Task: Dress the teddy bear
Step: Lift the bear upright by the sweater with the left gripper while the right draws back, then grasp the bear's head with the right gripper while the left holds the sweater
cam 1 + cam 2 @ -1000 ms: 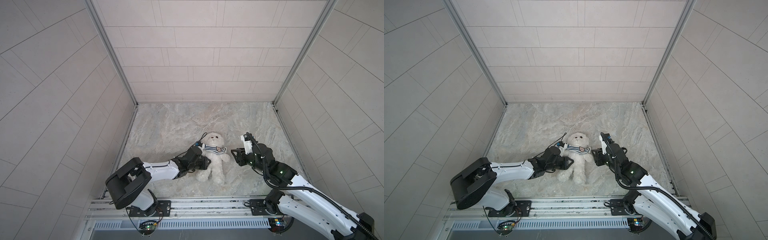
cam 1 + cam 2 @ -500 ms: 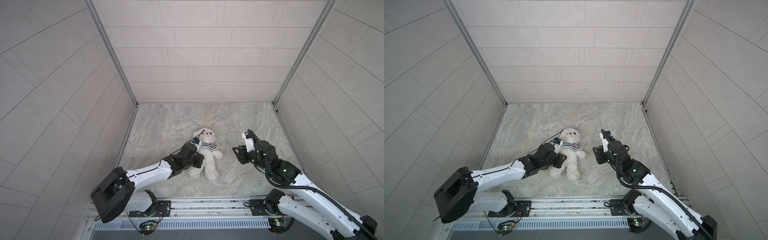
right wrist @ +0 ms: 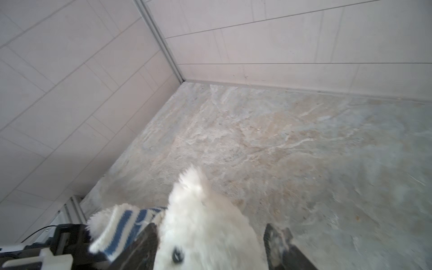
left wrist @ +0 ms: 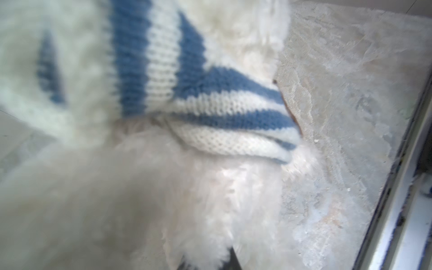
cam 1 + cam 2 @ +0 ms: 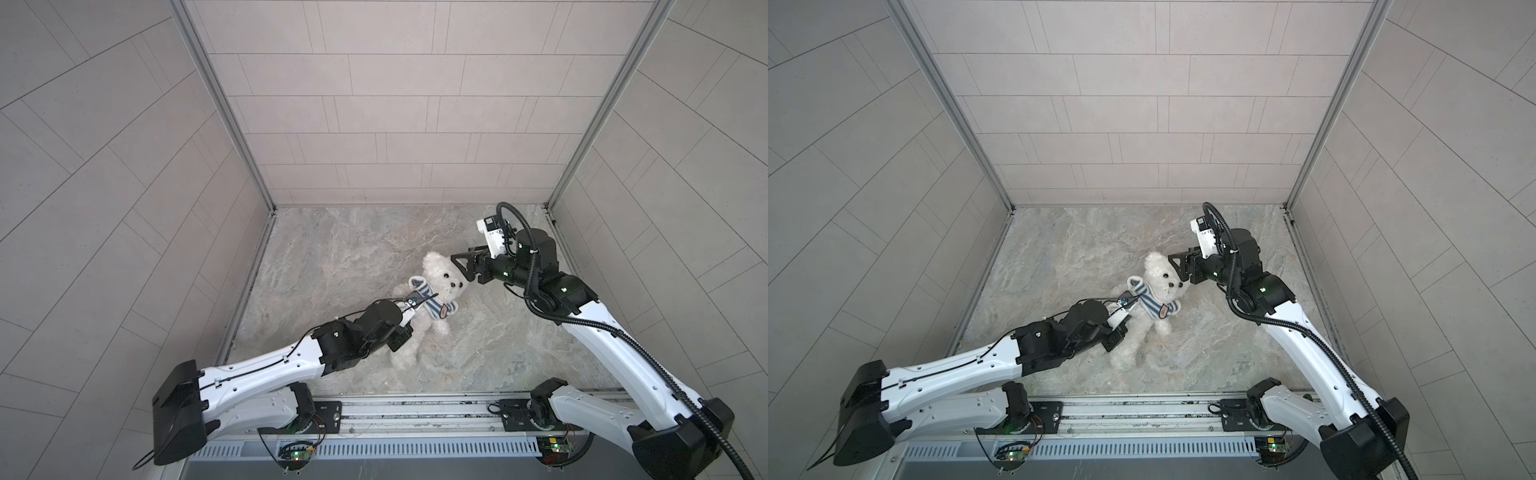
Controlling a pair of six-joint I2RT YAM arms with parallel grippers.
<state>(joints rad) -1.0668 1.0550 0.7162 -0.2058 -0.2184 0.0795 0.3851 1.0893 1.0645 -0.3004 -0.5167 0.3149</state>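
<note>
The white fluffy teddy bear (image 5: 441,277) lies on the marble floor, face up, in both top views (image 5: 1163,277). A blue-and-white striped shirt (image 5: 433,306) is bunched high on its chest, with one sleeve on an arm (image 5: 417,284). The belly below is bare fur. My left gripper (image 5: 406,336) presses into the bear's side and is shut on its fur. In the left wrist view fur hides the jaws (image 4: 224,261) under the shirt hem (image 4: 233,142). My right gripper (image 5: 462,269) is open, its fingers (image 3: 145,243) on either side of the bear's head (image 3: 201,224).
Tiled walls close the floor (image 5: 365,241) in at the back and both sides. A metal rail (image 5: 415,409) with both arm bases runs along the front edge. A cable (image 5: 374,307) loops over the right wrist.
My right gripper has opened wider and moved up to the bear's head. The left gripper has closed a little on the bear, and the bear has shifted and turned slightly.
</note>
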